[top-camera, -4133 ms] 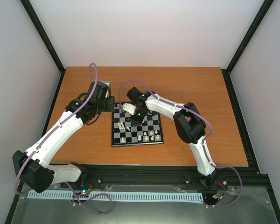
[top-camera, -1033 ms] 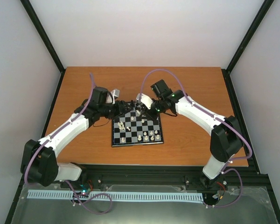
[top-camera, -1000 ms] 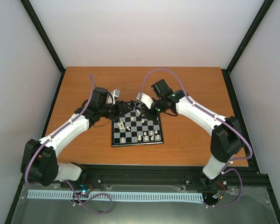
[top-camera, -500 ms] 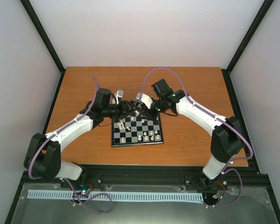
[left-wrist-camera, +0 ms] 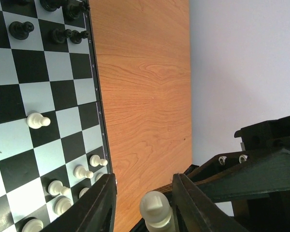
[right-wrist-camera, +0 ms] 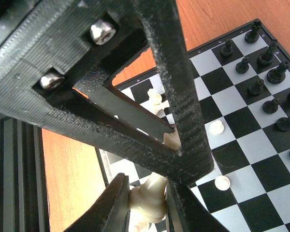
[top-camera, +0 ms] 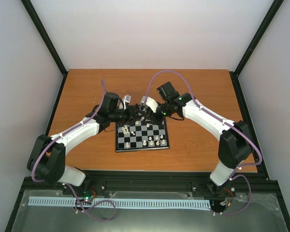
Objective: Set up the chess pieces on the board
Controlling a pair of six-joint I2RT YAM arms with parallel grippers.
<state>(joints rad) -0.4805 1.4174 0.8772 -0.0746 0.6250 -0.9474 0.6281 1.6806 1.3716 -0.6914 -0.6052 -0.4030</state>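
The left pincer (left-wrist-camera: 144, 176) hangs near one edge of the board (left-wrist-camera: 43, 96), with the table (left-wrist-camera: 140, 96) showing as bare wood between its tips. Its jaws stand apart around the head of a tall cream piece (left-wrist-camera: 156, 212). A gap shows between the piece and one finger (left-wrist-camera: 99, 203). The piece sits so close to the other finger (left-wrist-camera: 195, 203) that contact cannot be told, so this pincer is not clenched on it. Off the first finger's outer side, just past its tip, a cluster of cream pieces (left-wrist-camera: 82, 172) stands on the board's corner squares, with a lone one further in. Black pieces (left-wrist-camera: 67, 35) line the rows well ahead of the tips. Just beside the other finger looms the dark body of the right pincer (right-wrist-camera: 146, 180), which meets the left one tip to tip. It is clenched on the same tall cream piece lower down, with a finger pressed to either side. Directly ahead of its tips the left pincer's black fingers cross its wrist view, hiding most of the piece's upper half and the middle of the board. Past them, off to its right, more black pieces stand in rows, and two cream pieces sit on nearer squares.
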